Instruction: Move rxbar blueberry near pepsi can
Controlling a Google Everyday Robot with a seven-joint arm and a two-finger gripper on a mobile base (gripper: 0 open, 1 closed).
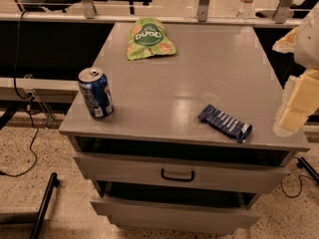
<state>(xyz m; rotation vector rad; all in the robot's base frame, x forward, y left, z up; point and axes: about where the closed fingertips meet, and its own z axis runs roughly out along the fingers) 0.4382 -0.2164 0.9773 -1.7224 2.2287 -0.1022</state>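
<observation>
Just the one camera view here. The grey surface (199,78) is sitting over two drawers, the top one (149,169) showing a dark handle. The rxbar blueberry (225,123) is lying flat at about 4 o'clock on the surface, close to the front edge, angled with one crimped end pointing to 10 o'clock. The pepsi can (95,92) is standing upright over at 8 o'clock by the left edge, well apart from the bar. A green snack bag (148,38) is lying at 11 o'clock near the back. The gripper (294,114) is hanging off the right edge at 3 o'clock, near the bar but not touching it. Its jaws are spread wide open.
</observation>
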